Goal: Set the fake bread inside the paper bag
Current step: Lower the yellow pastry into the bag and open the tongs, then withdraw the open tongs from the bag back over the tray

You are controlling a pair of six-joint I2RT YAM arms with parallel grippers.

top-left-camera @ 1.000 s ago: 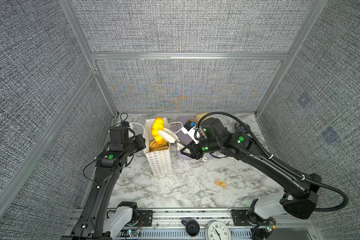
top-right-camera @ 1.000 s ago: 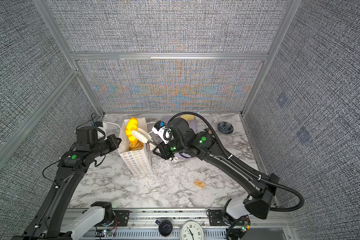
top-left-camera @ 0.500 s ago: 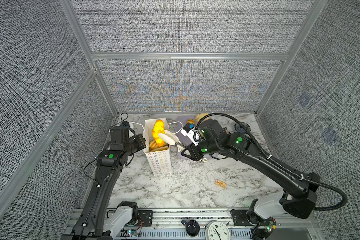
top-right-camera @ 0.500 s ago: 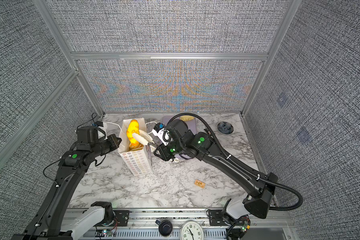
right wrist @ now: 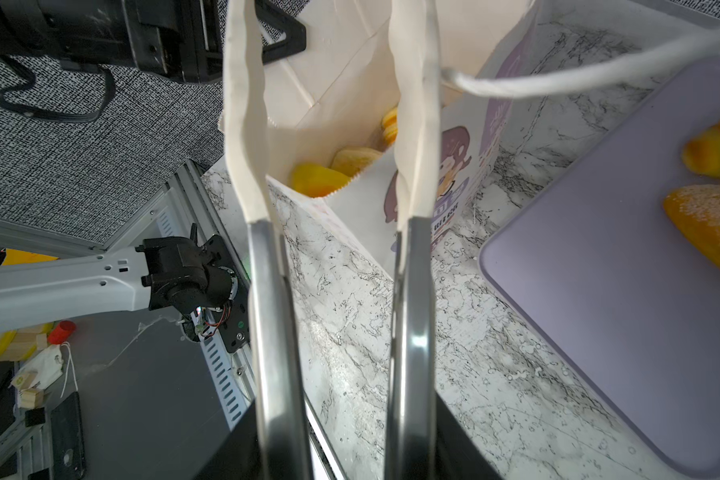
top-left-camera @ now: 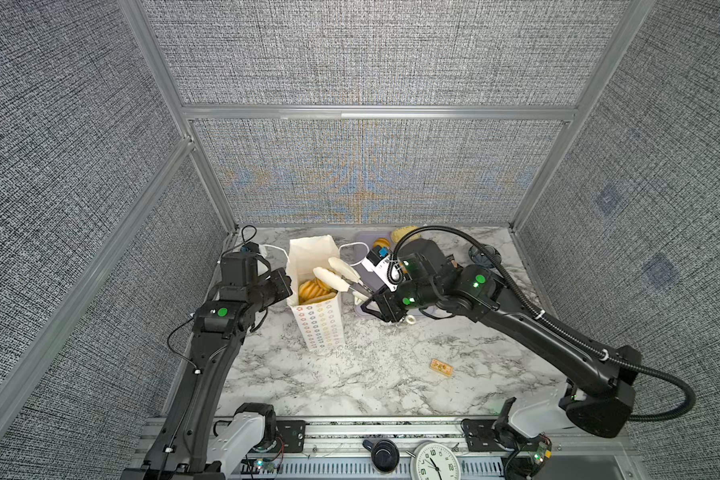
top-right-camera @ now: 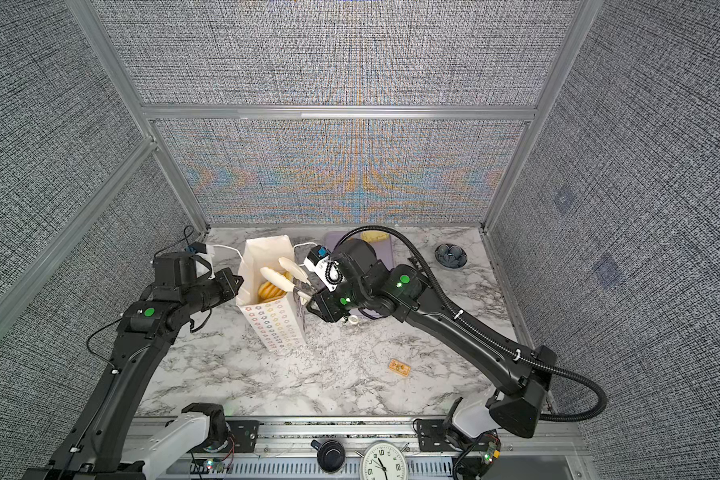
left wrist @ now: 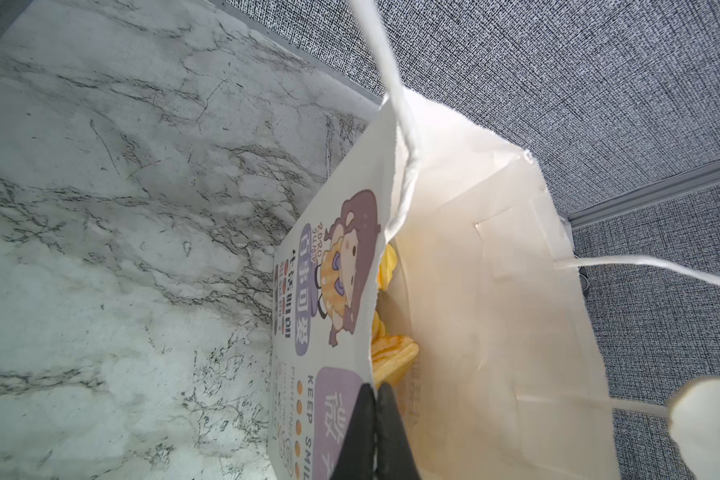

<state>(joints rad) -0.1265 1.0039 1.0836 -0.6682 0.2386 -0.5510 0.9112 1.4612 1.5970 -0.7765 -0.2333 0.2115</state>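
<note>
The fake bread [top-left-camera: 310, 291] sits piled inside the paper bag [top-left-camera: 321, 324], which stands upright with its mouth wide open. I can't count what's in there. The left gripper [left wrist: 376, 395] pinches the bag's rim. The right gripper [top-left-camera: 324, 266] hovers over the mouth, holding tongs, their tips apart and empty. Three more loaves [right wrist: 711, 224] lie on the lavender tray [right wrist: 599, 311] alongside. There's clear marble table [top-left-camera: 350, 386] in front, with one tan packet [top-left-camera: 441, 367].

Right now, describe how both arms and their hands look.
Both arms, left arm and right arm, are black with round green lights and white base links. A ribbed black hose runs along the right arm. The right hand holds long steel tongs tipped with cream pads; the left hand has short black fingers.
</note>
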